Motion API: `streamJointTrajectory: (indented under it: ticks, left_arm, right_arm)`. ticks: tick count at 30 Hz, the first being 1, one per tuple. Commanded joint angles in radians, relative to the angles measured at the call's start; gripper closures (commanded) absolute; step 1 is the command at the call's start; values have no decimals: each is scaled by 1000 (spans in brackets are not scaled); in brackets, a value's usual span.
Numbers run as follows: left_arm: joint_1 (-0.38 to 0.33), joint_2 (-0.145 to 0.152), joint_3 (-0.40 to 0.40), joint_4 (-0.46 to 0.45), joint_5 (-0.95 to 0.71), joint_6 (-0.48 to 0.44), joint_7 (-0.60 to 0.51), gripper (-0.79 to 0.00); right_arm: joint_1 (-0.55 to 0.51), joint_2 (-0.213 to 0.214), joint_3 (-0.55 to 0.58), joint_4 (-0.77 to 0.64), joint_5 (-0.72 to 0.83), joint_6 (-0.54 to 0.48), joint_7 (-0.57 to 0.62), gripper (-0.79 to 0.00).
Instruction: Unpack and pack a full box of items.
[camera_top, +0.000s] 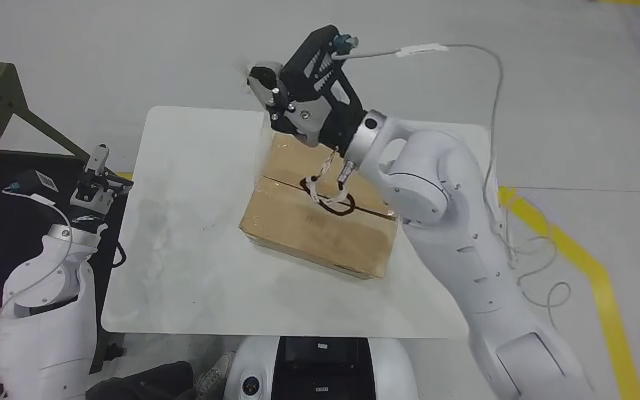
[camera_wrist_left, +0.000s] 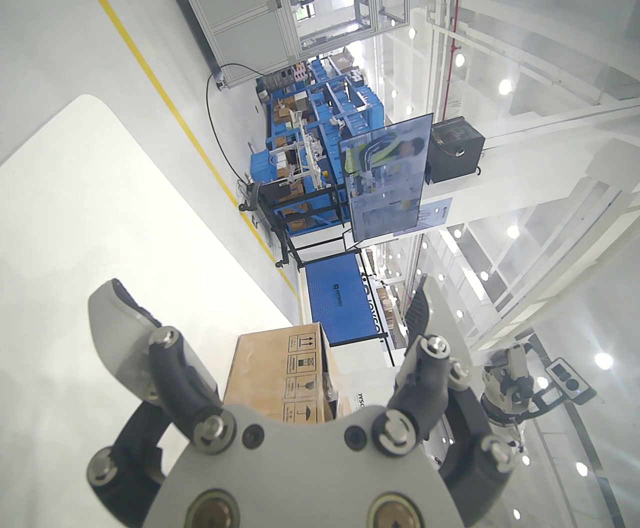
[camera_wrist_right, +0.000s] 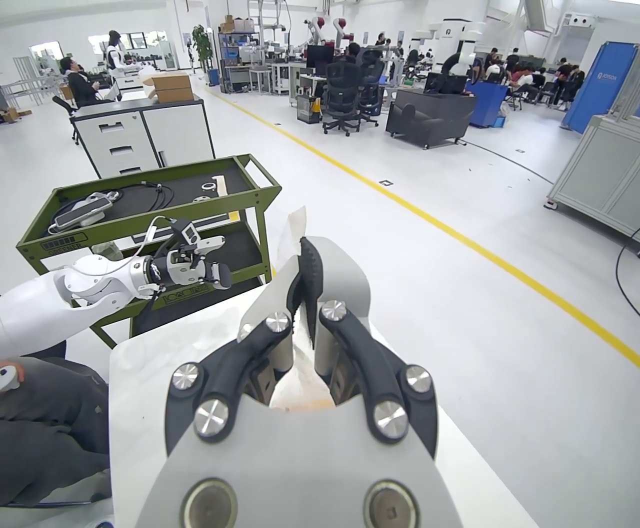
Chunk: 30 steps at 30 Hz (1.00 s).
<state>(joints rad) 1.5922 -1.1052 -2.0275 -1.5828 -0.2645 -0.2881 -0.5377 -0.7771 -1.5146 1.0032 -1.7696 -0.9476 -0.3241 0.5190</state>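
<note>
White bench (camera_top: 180, 250) carries it all: right hand (camera_wrist_right: 302, 270) pinched shut on a thin whitish strip (camera_wrist_right: 297, 222), likely tape, flimsy and tearable, best gripped near its root on the cardboard box (camera_top: 320, 215) mid-bench. Left hand (camera_wrist_left: 267, 300) gapes empty off the left edge.

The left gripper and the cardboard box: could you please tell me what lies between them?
Bare tabletop lies between the left gripper and the cardboard box, as the top view shows.

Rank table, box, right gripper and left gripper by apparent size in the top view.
1. Table
2. Box
3. Right gripper
4. Left gripper
The right gripper's lead over the left is unsure: it looks raised, nearer the camera.
</note>
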Motion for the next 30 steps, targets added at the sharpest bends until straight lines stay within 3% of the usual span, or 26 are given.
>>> streamJointTrajectory:
  ticks: [1, 17, 30]
  left_arm:
    - [0, 0, 0, 0, 0, 0, 0, -785]
    - [0, 0, 0, 0, 0, 0, 0, -785]
    - [0, 0, 0, 0, 0, 0, 0, -785]
  right_arm:
    - [-7, 2, 3, -5, -9, -8, -11, 0]
    - [239, -39, -77, 271, 62, -67, -116, 0]
    - [326, -64, -121, 366, 71, -95, -151, 0]
